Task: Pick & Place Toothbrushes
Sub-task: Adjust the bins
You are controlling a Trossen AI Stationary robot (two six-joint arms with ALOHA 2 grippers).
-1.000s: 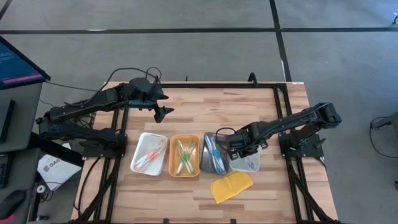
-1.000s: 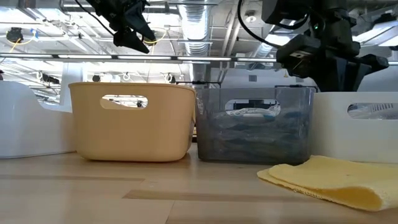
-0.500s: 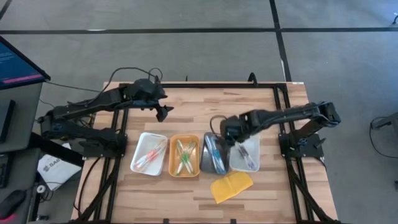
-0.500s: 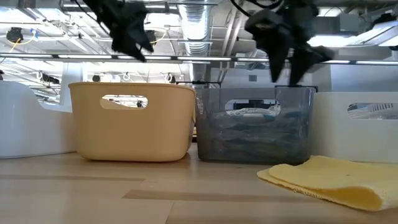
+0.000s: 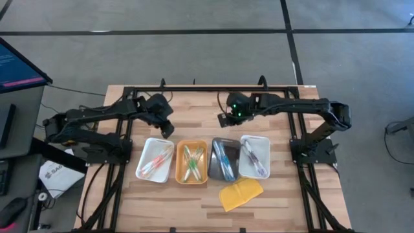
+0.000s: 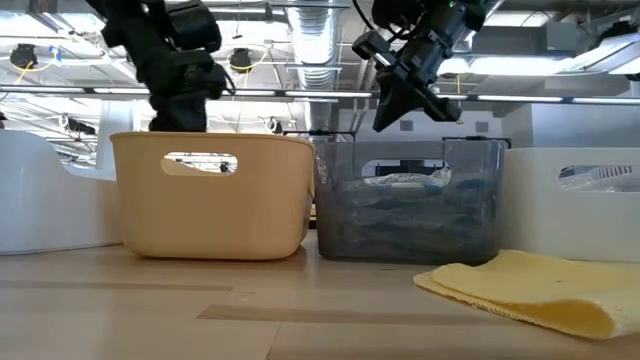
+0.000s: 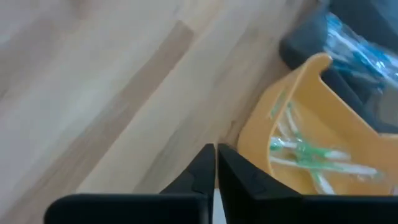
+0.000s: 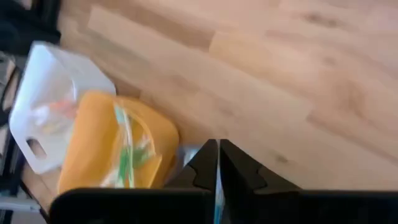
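Four rectangular plastic trays are lined up in a row on the pale wood-plank tabletop (image 5: 194, 103): white tray (image 5: 155, 159), orange tray (image 5: 191, 162), translucent grey tray (image 5: 223, 159), second white tray (image 5: 254, 156). Thin toothbrushes (image 5: 191, 159) are seen inside each, sorted by handle colour.

A soft yellow pad (image 5: 240, 193) is noted just in front of the grey tray.

Left gripper (image 5: 167, 129) and right gripper (image 5: 223, 119) are held above bare wood behind the trays, jaws pressed together, empty.

No legible writing is seen. Grey floor surrounds; ceiling ducts are visible beyond.
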